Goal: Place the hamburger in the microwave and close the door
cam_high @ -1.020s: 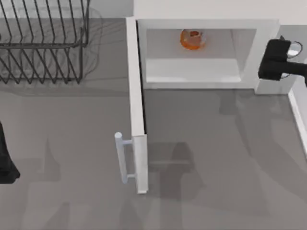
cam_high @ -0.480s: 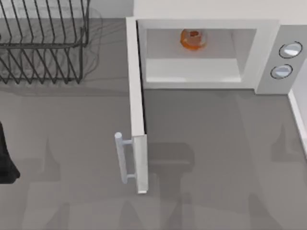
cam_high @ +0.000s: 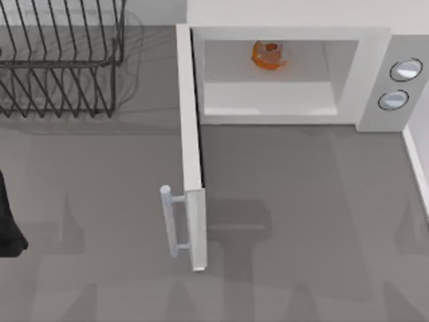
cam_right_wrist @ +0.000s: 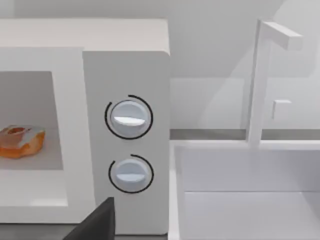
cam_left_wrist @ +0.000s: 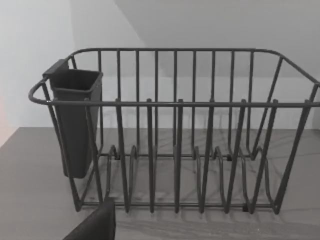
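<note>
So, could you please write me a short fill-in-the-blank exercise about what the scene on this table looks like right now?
1. The hamburger sits inside the ____.
2. The door of the microwave stands ____.
3. The microwave's side panel carries ____ round knobs.
4. The black wire dish rack stands on the top view's ____ side of the door.

Missing words: microwave; open; two; left

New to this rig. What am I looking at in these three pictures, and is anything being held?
It is a simulated pair of AgileX arms at a grey table. The top view looks down from above; the other two come from cameras on each wrist. The microwave stands open, its door swung out toward the front, with the hamburger lying inside the cavity. A black wire dish rack faces the left wrist camera. The left arm sits parked at the table's left edge. Nothing appears to be held.
</note>
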Tool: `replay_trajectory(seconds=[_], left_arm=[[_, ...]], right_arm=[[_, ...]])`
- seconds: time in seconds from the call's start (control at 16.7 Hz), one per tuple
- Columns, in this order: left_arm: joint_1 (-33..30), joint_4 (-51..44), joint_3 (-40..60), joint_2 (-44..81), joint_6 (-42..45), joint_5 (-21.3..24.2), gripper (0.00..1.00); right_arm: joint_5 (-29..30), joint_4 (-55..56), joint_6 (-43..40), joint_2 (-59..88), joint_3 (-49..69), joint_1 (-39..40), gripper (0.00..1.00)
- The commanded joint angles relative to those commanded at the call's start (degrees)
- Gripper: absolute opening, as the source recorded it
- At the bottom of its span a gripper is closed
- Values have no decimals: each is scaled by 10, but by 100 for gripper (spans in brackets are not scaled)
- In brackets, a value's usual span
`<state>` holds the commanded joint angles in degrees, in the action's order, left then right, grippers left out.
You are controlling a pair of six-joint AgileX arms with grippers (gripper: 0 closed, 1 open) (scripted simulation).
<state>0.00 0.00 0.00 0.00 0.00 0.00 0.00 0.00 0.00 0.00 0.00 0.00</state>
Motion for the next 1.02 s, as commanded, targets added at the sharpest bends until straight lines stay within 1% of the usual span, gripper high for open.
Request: replay_trajectory(seconds=[0.24,1.02], left_arm=[[0,0,0,0,0,0,100],[0,0,0,0,0,0,2]], right_arm=[[0,0,0,0,0,0,100],[0,0,0,0,0,0,100]])
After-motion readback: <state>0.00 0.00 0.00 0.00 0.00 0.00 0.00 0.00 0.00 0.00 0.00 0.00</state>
